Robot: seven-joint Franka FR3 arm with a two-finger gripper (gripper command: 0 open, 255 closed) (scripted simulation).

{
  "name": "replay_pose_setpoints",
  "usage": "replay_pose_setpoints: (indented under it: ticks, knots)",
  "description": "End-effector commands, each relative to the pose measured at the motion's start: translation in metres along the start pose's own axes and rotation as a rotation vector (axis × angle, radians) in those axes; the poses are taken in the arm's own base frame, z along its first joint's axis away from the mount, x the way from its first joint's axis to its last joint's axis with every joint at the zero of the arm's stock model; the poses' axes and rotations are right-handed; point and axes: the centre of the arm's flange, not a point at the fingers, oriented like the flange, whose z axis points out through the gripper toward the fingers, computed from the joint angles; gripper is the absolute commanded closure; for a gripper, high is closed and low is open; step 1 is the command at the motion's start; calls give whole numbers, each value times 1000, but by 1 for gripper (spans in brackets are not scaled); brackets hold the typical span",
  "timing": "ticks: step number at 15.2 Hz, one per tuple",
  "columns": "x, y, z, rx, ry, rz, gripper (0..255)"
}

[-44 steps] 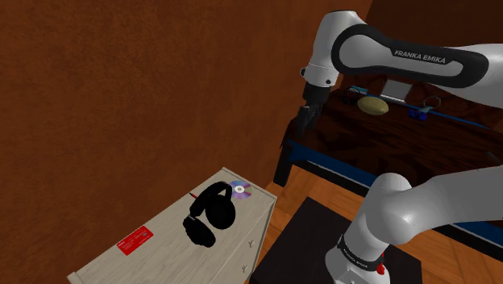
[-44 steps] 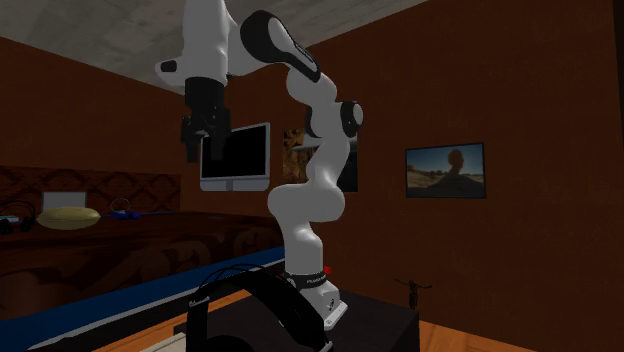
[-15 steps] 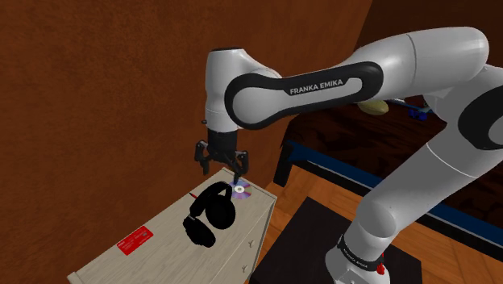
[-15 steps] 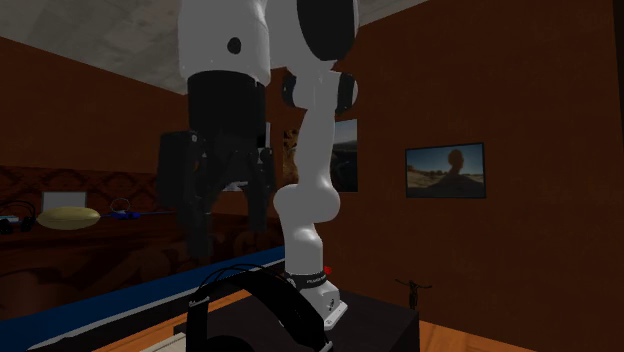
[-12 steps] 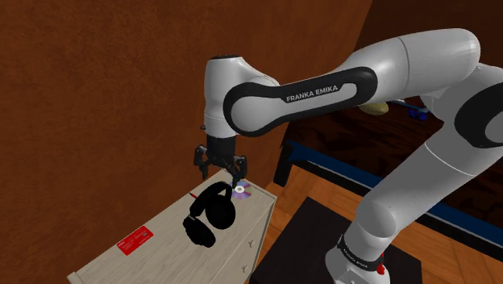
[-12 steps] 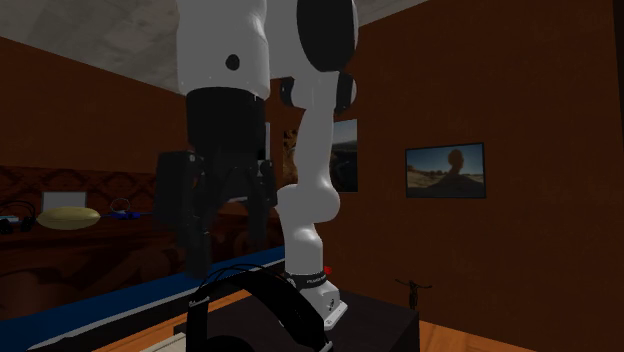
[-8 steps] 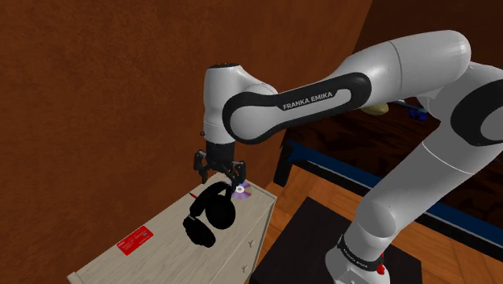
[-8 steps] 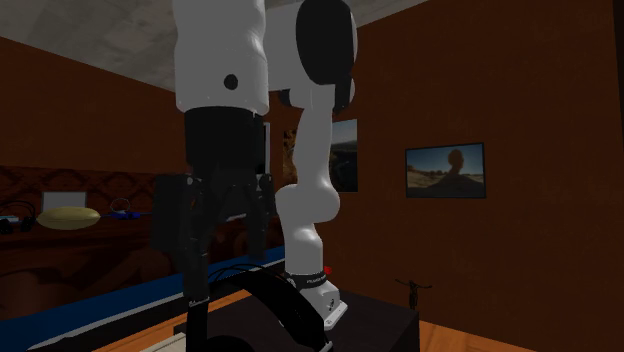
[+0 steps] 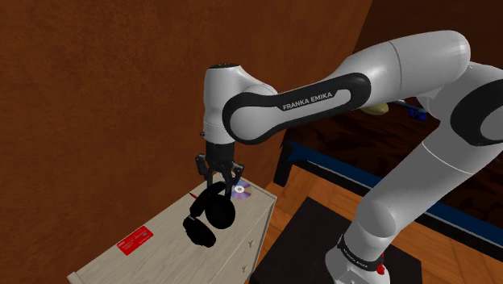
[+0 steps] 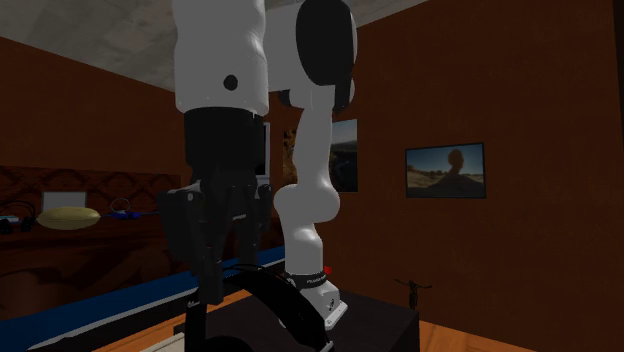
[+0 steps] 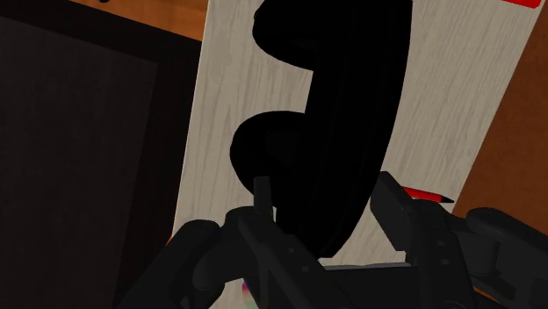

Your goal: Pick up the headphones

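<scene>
Black headphones (image 9: 208,218) lie on a pale wooden cabinet top (image 9: 161,242), earcups toward the shoulder view's lower left. My gripper (image 9: 217,182) points straight down onto the top of their headband, its fingers drawn in against it. In the wrist view the broad black headphones (image 11: 338,105) run between the two fingers (image 11: 261,195), which clasp the band from both sides. In the second exterior view the gripper (image 10: 213,283) sits low over the arched headband (image 10: 283,308).
A shiny disc (image 9: 241,191) lies just beside the gripper near the cabinet's far corner. A red card (image 9: 135,240) lies nearer the front. A brown wall stands close behind. The black stand (image 9: 310,246) and a dark blue-edged bed (image 9: 379,173) are to the shoulder view's right.
The gripper came down the last stretch onto the headband, and its fingers went from wide apart to shut on the band. The headphones have not moved.
</scene>
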Motion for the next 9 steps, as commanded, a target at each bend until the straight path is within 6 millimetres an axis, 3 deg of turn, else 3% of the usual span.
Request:
replay_pose_setpoints:
  ticks: [1, 9]
  knots:
    - [0, 0, 1, -2, 0, -1, 255]
    - [-2, 3, -35, -2, 0, -1, 255]
